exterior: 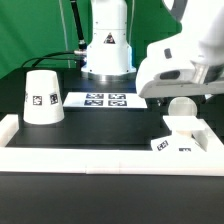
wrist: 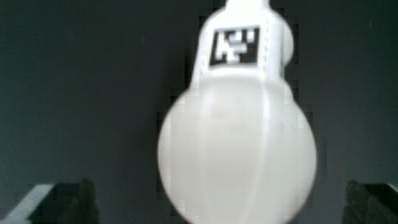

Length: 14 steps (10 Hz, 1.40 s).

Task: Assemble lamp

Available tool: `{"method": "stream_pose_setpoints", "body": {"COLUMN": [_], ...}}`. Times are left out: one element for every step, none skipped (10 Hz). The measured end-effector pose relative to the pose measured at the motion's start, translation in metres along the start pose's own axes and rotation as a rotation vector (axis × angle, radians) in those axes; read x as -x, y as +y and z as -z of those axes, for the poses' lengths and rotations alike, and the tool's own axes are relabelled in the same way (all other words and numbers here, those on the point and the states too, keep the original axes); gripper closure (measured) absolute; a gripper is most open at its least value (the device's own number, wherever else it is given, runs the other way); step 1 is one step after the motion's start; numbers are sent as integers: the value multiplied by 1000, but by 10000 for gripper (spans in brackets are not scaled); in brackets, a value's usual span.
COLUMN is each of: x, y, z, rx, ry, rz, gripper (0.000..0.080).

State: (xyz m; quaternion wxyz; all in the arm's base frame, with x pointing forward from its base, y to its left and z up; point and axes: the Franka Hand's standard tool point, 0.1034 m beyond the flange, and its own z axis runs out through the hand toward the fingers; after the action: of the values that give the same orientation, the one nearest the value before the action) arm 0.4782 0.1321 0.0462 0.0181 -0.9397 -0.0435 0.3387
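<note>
The white ball bulb sits at the exterior view's right, just above the flat square base plate with its tags; whether its stem is in the plate I cannot tell. My gripper hangs right over the bulb. In the wrist view the bulb fills the middle, its tagged stem pointing away. My gripper is open, its dark fingertips wide on either side of the ball with a gap on each side. The cone shade stands alone at the left.
The marker board lies flat at the back middle, before the robot's base. A white rim frames the black table along the front and sides; the base plate lies against it at the right.
</note>
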Motion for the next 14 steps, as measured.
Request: {"method": "stream_pose_setpoints", "body": {"x": [-1, -3, 3, 3, -1, -4, -6, -7, -7, -9, -9, -6, -5, -5], "y": [1, 0, -1, -2, -3, -3, -3, -3, -3, -4, -4, -3, -3, -3], "z": [-5, -7, -11, -16, -20, -21, -22, -24, -25, -27, -29, -32, -33, -33], "rx": [-1, 0, 4, 11, 12, 11, 11, 11, 11, 11, 11, 11, 13, 14], "ry": [-84, -124, -210, -298, -345, -342, -329, -326, -323, -309, -295, -291, -295, -295], "rz": [0, -6, -9, -22, -21, -21, -20, -20, -21, -21, -21, -22, -25, -32], "gripper": [100, 100, 100, 100, 100, 100, 100, 100, 100, 100, 100, 100, 100, 100]}}
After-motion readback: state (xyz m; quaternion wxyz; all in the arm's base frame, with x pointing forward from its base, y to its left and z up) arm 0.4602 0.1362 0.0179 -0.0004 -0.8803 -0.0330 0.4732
